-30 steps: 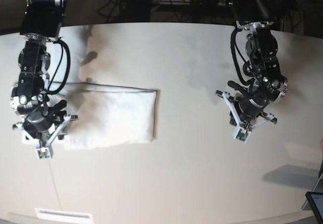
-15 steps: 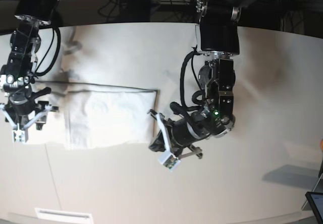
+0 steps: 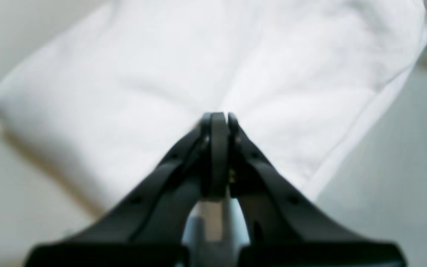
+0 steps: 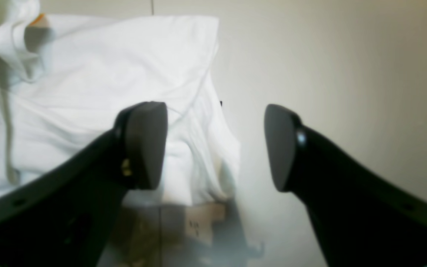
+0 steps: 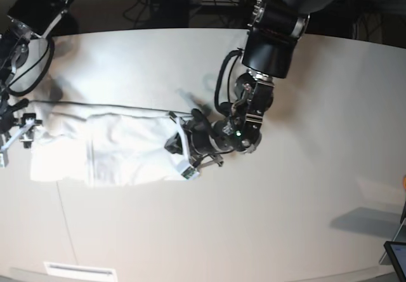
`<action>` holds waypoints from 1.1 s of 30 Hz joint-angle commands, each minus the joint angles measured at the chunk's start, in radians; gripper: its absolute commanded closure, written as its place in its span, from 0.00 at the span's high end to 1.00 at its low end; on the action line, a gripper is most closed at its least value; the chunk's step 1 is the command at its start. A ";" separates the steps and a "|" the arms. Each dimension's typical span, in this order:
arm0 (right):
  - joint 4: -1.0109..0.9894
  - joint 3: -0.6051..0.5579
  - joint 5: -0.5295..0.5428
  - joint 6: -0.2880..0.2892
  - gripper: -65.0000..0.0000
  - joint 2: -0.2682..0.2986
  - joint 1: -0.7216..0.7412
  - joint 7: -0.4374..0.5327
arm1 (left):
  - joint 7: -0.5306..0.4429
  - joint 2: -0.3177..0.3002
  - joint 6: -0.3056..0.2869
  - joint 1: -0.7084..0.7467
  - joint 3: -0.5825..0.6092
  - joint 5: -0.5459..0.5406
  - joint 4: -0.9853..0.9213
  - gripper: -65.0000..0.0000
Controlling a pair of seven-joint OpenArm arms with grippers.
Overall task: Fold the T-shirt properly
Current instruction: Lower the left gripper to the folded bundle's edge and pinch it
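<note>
One folded white cloth T-shirt [image 5: 108,148] lies flat on the pale grey table [image 5: 285,218], plain side up. The left gripper [image 5: 184,158] hovers over its edge, fingers [image 3: 217,148] pressed together, holding nothing. The right gripper [image 4: 215,148] spreads its fingers wide over the shirt's opposite end.

- The right hand [image 5: 5,143] is cut off by the base view's left edge.
- The T-shirt [image 3: 213,66] is blurred in the left wrist view; no print visible.
</note>
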 commanded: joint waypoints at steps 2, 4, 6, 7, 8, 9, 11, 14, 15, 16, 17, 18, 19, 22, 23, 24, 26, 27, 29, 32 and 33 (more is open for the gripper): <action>-0.026 0.056 0.007 0.081 0.74 0.017 0.060 -0.057 | 0.017 -0.064 0.012 -0.023 -0.004 0.022 0.015 0.00; -0.066 0.089 0.007 0.081 0.75 0.017 0.100 -0.108 | 0.017 -0.115 0.012 -0.003 -0.010 0.019 0.021 0.00; -0.118 0.101 0.007 0.081 0.75 0.019 0.137 -0.159 | 0.017 -0.158 0.012 0.015 -0.010 0.019 0.065 0.00; -0.148 0.099 0.008 0.081 0.75 0.019 0.156 -0.189 | 0.018 -0.178 0.012 0.032 -0.010 0.017 0.098 0.00; -0.169 0.099 0.014 0.081 0.75 0.017 0.170 -0.215 | 0.018 -0.188 0.012 0.046 -0.010 0.017 0.131 0.00; -0.192 0.099 0.037 0.081 0.75 0.017 0.181 -0.245 | 0.020 -0.195 0.012 0.058 -0.010 0.019 0.168 0.00; -0.240 0.106 0.131 0.081 0.75 0.016 0.193 -0.297 | 0.032 -0.205 0.013 0.078 -0.011 0.019 0.236 0.00; -0.284 0.106 0.304 0.081 0.75 0.016 0.192 -0.346 | 0.089 -0.205 0.013 0.083 -0.033 0.019 0.314 0.00; -0.298 0.106 0.353 0.081 0.75 0.016 0.190 -0.354 | 0.106 -0.199 0.013 0.083 -0.059 0.019 0.334 0.00; -0.310 0.106 0.393 0.081 0.75 0.016 0.190 -0.355 | 0.118 -0.198 0.013 0.084 -0.091 0.019 0.352 0.00; -0.324 0.104 0.416 0.081 0.75 0.016 0.189 -0.355 | 0.129 -0.196 0.013 0.084 -0.119 0.019 0.368 0.00; -0.346 0.106 0.439 0.081 0.75 0.017 0.189 -0.357 | 0.140 -0.196 0.013 0.084 -0.149 0.019 0.385 0.00; -0.367 0.104 0.458 0.081 0.75 0.019 0.189 -0.355 | 0.147 -0.196 0.013 0.083 -0.174 0.020 0.400 0.00; -0.451 0.098 0.528 0.081 0.75 0.028 0.196 -0.354 | 0.179 -0.212 0.013 0.083 -0.246 0.022 0.454 0.00; -0.482 0.098 0.556 0.081 0.75 0.039 0.204 -0.352 | 0.193 -0.230 0.013 0.083 -0.263 0.022 0.467 0.00; -0.516 0.098 0.579 0.081 0.75 0.051 0.213 -0.352 | 0.212 -0.247 0.013 0.084 -0.275 0.022 0.474 0.00; -0.580 0.096 0.597 0.081 0.75 0.063 0.222 -0.349 | 0.241 -0.274 0.013 0.084 -0.288 0.022 0.474 0.00; -0.597 0.096 0.597 0.081 0.75 0.071 0.232 -0.343 | 0.253 -0.291 0.013 0.087 -0.289 0.022 0.471 0.00; -0.620 0.095 0.597 0.081 0.75 0.086 0.239 -0.329 | 0.255 -0.317 0.013 0.115 -0.294 0.022 0.475 0.00; -0.634 0.095 0.600 0.081 0.75 0.089 0.242 -0.334 | 0.259 -0.343 0.013 0.133 -0.294 0.022 0.457 0.00; -0.634 0.095 0.600 0.081 0.75 0.089 0.242 -0.334 | 0.259 -0.348 0.013 0.141 -0.294 0.022 0.438 0.00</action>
